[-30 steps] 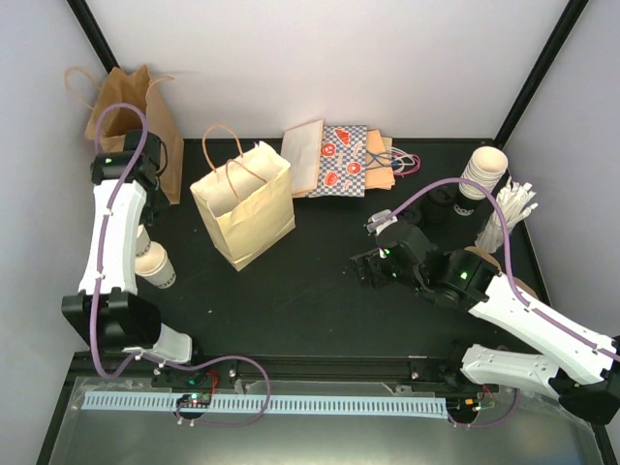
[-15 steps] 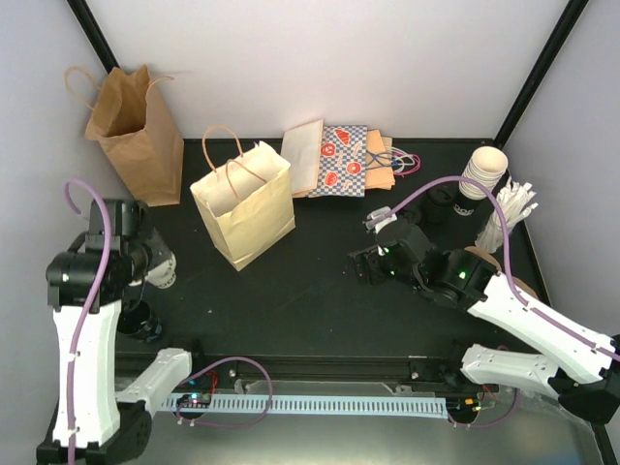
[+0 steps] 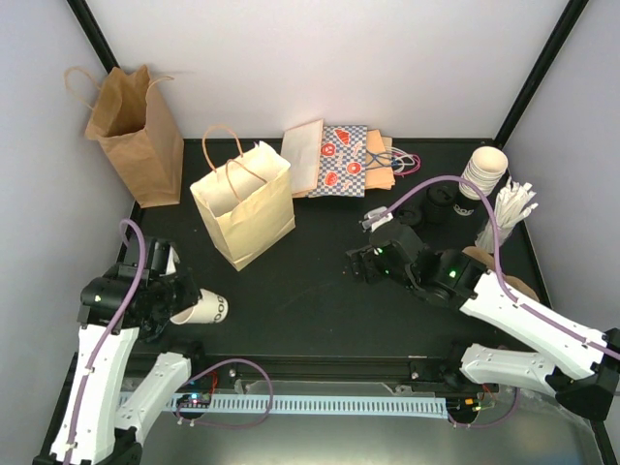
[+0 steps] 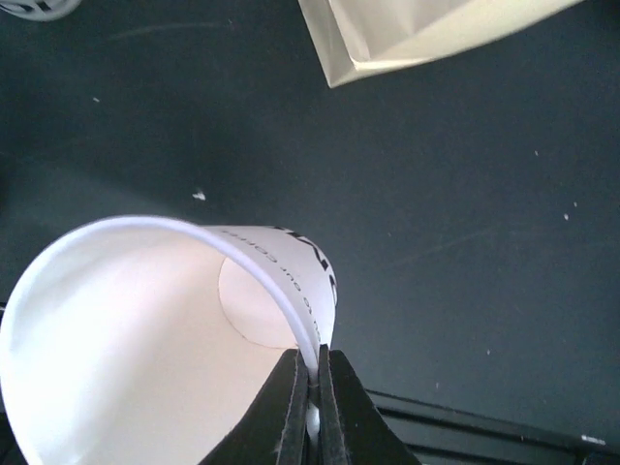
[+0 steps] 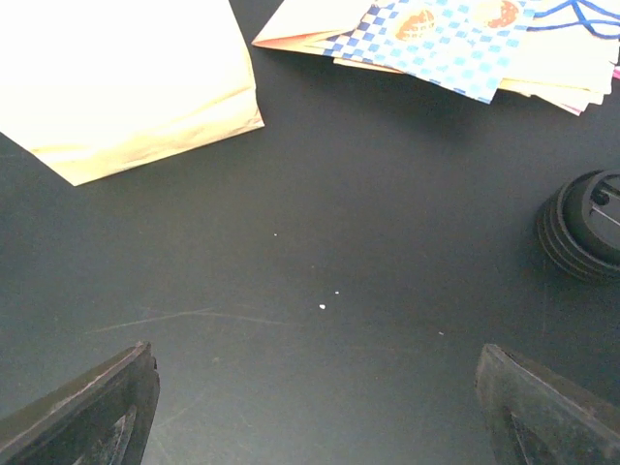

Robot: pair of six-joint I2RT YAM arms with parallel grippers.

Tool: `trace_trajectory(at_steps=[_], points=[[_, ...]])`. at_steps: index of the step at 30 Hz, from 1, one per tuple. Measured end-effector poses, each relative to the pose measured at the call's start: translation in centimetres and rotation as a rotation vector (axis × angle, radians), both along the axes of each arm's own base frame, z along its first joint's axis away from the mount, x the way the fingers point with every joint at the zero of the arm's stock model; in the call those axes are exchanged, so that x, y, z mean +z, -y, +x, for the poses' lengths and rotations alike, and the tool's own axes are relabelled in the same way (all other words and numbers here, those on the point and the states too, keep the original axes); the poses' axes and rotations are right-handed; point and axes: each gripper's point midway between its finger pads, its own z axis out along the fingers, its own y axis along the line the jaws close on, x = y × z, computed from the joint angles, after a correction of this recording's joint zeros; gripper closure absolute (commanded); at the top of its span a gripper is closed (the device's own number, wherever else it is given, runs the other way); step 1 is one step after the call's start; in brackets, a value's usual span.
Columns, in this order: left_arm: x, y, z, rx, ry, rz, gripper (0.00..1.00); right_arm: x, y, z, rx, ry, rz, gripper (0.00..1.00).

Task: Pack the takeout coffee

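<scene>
My left gripper is shut on the rim of a white paper cup, which hangs tilted on its side well above the near left of the table. In the left wrist view the fingertips pinch the cup's wall, one finger inside and one outside. A second white cup stands just behind the left arm and shows at the frame edge. A stack of white cups stands at the far right. My right gripper is open and empty above bare table.
An open cream handled bag stands left of centre and shows in both wrist views. A brown bag stands far left. Flat patterned bags, black lids and white sticks lie at the back right.
My left arm has swung from beside the brown bag back to the near left, closed on a cup's rim and tipped it over toward the right. The right arm has barely moved.
</scene>
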Motion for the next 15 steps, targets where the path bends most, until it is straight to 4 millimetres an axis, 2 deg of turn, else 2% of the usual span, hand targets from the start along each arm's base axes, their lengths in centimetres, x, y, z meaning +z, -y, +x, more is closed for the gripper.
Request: trace_trajectory(at_steps=[7, 12, 15], points=[[-2.5, 2.6, -0.6, -0.075, -0.048, -0.086, 0.98, -1.2, 0.1, 0.0, -0.011, -0.015, -0.006, 0.08], [-4.4, 5.6, -1.5, -0.172, -0.109, -0.126, 0.98, -1.9, -0.2, 0.2, -0.016, -0.027, -0.010, 0.08], [-4.6, 7.5, -2.0, -0.229, -0.134, -0.133, 0.99, -2.6, -0.4, 0.3, -0.019, -0.044, -0.025, 0.08]])
